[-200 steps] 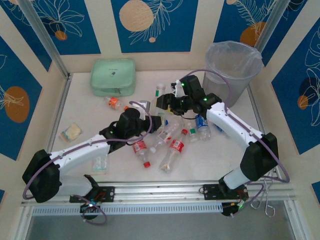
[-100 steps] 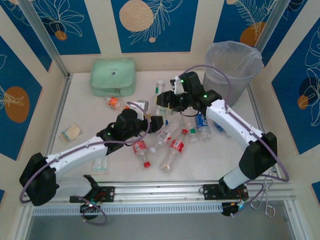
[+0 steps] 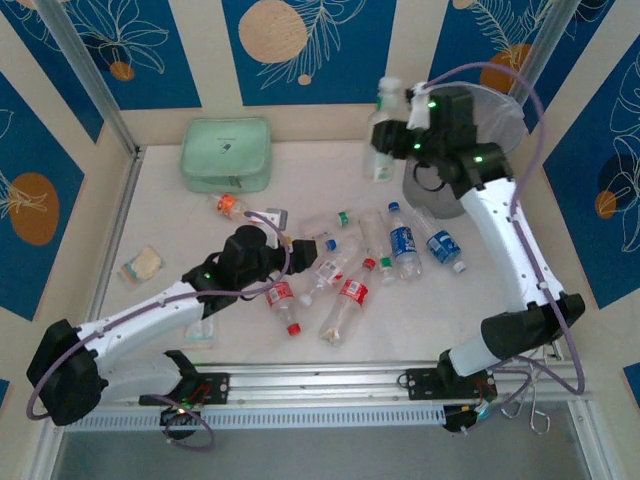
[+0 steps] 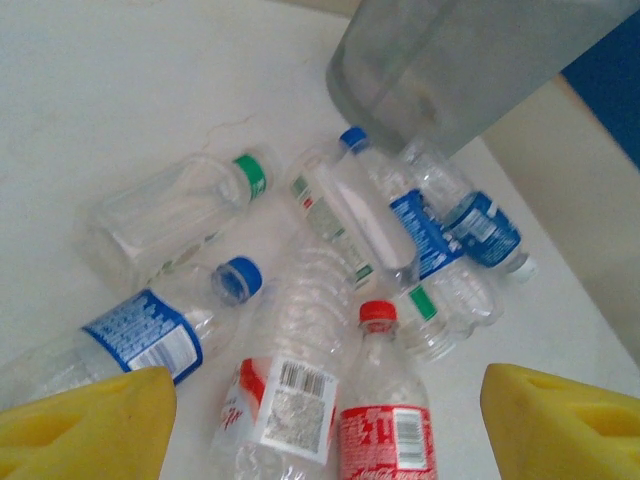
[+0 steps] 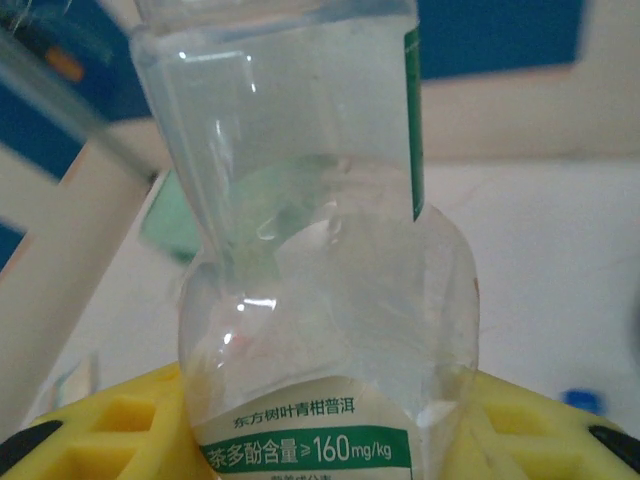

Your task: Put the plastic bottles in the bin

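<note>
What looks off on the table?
No spill visible. The plastic bottles lie crushed and scattered on their sides mid-table; one orange-labelled bottle sits apart from the pile, by the green pouch.

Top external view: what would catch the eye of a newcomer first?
The right gripper holds a clear green-labelled bottle high in the air near the bin at the far right. At the centre of the table, loose plastic bottles lie scattered, with the left gripper open over them.

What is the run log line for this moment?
left fingers: open over bottle pile | right fingers: shut on green-label bottle, raised near bin
</note>
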Motion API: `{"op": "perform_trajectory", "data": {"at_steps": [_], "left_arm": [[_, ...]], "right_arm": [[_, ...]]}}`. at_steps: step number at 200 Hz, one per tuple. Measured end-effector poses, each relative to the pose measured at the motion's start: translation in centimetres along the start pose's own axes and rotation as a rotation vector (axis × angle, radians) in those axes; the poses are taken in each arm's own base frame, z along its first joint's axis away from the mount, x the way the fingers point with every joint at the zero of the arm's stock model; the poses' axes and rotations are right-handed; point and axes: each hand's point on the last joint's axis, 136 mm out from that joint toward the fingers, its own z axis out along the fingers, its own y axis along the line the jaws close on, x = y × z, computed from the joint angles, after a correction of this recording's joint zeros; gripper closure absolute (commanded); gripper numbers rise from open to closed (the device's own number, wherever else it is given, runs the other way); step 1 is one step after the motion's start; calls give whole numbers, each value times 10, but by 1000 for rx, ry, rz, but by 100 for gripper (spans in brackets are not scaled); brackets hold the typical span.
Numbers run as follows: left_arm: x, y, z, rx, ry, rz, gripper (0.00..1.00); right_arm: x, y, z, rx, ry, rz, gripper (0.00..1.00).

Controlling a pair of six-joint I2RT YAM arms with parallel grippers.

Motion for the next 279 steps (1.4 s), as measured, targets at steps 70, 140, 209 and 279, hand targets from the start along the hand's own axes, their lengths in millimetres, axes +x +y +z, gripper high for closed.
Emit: {"op": "perform_trajectory", "data": {"at_steps": [70,140,209,279], "left_arm": [[18,12,7,-45,70,-21,22],[31,22,11,-109,152,-42,26],[42,29,28,-122,189,-89,27],[42,31,41,-90,194,-150,27]], "right_arm": [[-93,-126,-19,394,-203,-37,65],[-21,-203,92,498,165,-68,75],[70,-252,135,476,511,-26,77],[119,-263,154,364,643,51,68]]}}
